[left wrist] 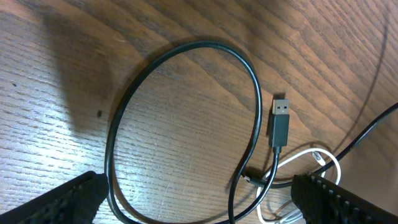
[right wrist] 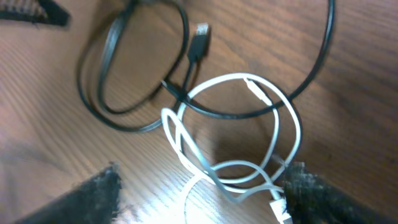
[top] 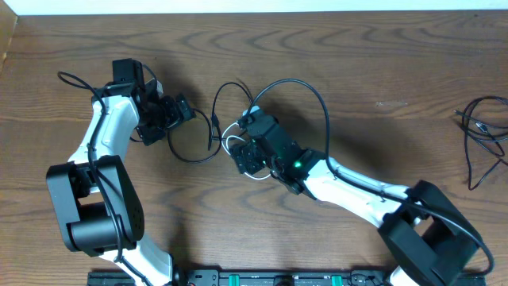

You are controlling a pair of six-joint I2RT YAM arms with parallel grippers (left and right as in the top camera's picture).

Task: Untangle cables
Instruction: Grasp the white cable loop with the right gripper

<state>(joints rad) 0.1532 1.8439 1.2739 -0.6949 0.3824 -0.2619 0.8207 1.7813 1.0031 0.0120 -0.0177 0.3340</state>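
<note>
Overhead first: wooden desk (top: 357, 48), and a black cord (top: 295, 80) curling in loose loops in the middle between the two arms, crossing a shorter white cord (top: 230, 143). The left claw (top: 181, 111) hangs just beside the cord's left loop. The right claw (top: 244, 156) sits right over the white coils. Another thin black cord (top: 468, 155) lies well apart, by the right edge

Left wrist cam: left claw (left wrist: 196, 186) spread wide with nothing in it, and the black loop lies on the desk between its fingers (left wrist: 56, 199). The cord's USB plug (left wrist: 280, 121) lies flat just beside the loop. I can't read any marking on it

Right wrist cam: right claw (right wrist: 202, 186) has its jaws apart, not clamped on anything, with the white coils lying between them over the black cord
</note>
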